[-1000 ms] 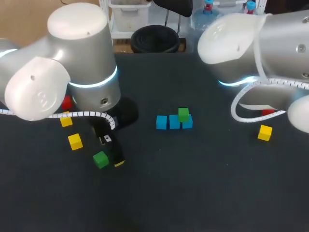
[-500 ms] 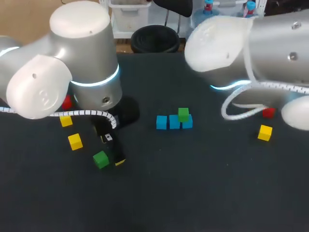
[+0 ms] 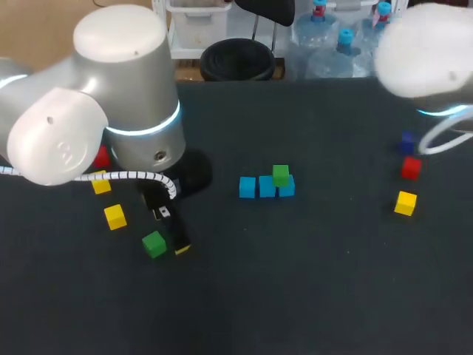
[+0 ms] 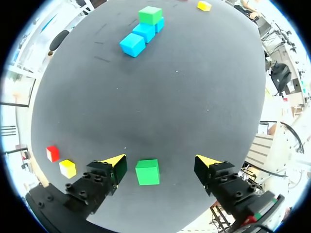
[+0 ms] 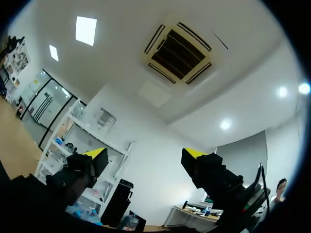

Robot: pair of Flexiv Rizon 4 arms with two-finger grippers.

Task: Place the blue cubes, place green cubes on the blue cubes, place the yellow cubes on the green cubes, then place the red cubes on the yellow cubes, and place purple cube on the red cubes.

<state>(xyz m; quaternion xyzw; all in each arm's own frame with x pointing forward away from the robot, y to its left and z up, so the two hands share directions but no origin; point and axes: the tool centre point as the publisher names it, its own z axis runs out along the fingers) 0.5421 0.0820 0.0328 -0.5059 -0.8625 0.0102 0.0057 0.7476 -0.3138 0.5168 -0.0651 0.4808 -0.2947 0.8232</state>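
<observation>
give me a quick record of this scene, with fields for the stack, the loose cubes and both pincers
base row: three blue cubes side by side
stacked: one green cube on the row, toward its right-arm end
left pincer: open, loose green cube below its fingers
right pincer: open, empty, pointing upward
right-arm side: yellow cube, red cube, purple cube

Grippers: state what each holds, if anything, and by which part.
Nothing. The left gripper is open, above a green cube without touching it; the right gripper is open, empty.
</observation>
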